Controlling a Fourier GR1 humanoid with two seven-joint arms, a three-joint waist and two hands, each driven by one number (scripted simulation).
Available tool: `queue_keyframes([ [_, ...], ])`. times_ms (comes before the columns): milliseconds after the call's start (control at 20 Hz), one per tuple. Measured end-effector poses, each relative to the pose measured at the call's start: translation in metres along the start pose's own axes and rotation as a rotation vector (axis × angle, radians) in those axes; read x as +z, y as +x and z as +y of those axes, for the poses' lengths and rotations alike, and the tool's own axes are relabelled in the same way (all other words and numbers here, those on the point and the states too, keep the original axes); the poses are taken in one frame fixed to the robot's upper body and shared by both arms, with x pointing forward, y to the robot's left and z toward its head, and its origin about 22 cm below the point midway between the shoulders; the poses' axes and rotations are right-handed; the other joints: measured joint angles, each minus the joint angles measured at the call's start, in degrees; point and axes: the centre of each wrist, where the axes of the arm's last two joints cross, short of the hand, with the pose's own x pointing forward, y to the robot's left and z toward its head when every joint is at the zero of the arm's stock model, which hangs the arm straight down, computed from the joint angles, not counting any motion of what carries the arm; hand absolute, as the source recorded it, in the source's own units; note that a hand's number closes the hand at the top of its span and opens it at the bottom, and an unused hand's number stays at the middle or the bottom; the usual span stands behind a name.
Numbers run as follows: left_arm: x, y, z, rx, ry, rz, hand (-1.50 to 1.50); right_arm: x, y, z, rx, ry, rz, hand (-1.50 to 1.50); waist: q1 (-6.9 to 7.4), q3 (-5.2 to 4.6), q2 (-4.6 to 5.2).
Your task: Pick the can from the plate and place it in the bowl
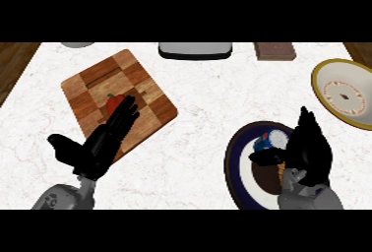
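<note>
Nearest, lower right: right hand (309, 150), fingers extended, thumb spread, holding nothing, just beside the can (274, 139).
Can: lying on the dark-rimmed plate (234, 162), partly hidden; judged light, rigid, smooth-sided and apt to roll; best taken across its round body.
Lower left: left hand (98, 142), open, resting over the wooden cutting board (98, 81), fingertips near a red pepper (114, 102).
Farther right: bowl (324, 78) at the counter's edge; bare counter lies between plate and bowl.

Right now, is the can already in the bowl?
No. The can lies on the plate beside the right robot hand; the bowl sits apart at the right edge.
</note>
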Motion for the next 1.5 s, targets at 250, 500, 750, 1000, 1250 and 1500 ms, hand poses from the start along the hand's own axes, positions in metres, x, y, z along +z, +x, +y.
queue_keyframes([
  [250,-0.001,-0.004,0.0,0.003,0.006,0.0,0.0,-0.011,0.009,-0.002,0.027,0.044,0.058,-1.5,-0.04,0.1,-0.06],
  [500,-0.001,-0.005,0.001,0.005,0.002,-0.005,0.0,-0.023,0.009,0.001,0.058,0.101,0.107,-1.5,-0.02,0.16,-0.13],
  [750,-0.005,-0.003,0.002,0.001,0.002,0.0,0.0,-0.031,0.012,0.008,0.098,0.136,0.126,-1.5,-0.09,0.23,-0.09],
  [1000,-0.009,-0.002,-0.001,0.003,0.006,0.002,0.0,-0.033,0.018,0.011,0.13,0.147,0.119,-1.5,-0.06,0.25,-0.16],
  [1250,-0.006,-0.004,-0.003,0.008,0.001,0.002,0.0,-0.036,0.019,0.019,0.16,0.153,0.131,-1.5,0.06,0.26,-0.18],
  [1500,-0.003,-0.003,-0.001,0.006,0.006,0.005,0.0,-0.034,0.011,0.031,0.187,0.152,0.144,-1.5,0.06,0.28,-0.21],
])
